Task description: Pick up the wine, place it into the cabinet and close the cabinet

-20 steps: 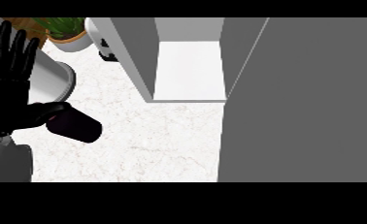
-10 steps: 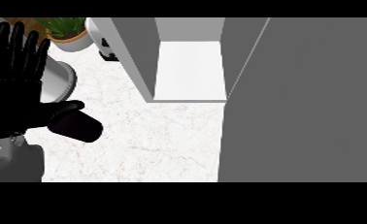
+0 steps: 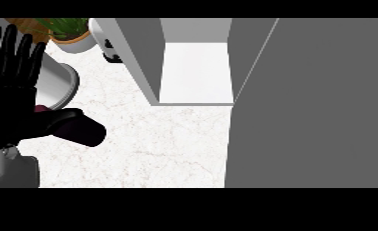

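The wine bottle (image 3: 80,129) is a dark, maroon-tinted shape at the lower left of the counter, partly hidden by my left hand. My left hand (image 3: 18,82) is at the left edge with its fingers straight and pointing up, its palm against the bottle's left side. The thumb area merges with the bottle's dark shape, so I cannot make out a grasp. The cabinet (image 3: 196,72) stands open ahead, with a bare white floor between grey walls. Its grey door (image 3: 303,105) is swung out and fills the right side. My right hand shows nowhere.
A white rounded vessel (image 3: 59,82) sits just behind my left hand. A potted green plant (image 3: 70,35) stands at the back left, with a small white object (image 3: 111,51) beside the cabinet's left wall (image 3: 140,60). The marbled counter (image 3: 170,145) stretches between bottle and door.
My left hand has stayed in about the same place at the left edge. The wine bottle has stayed in about the same place too.
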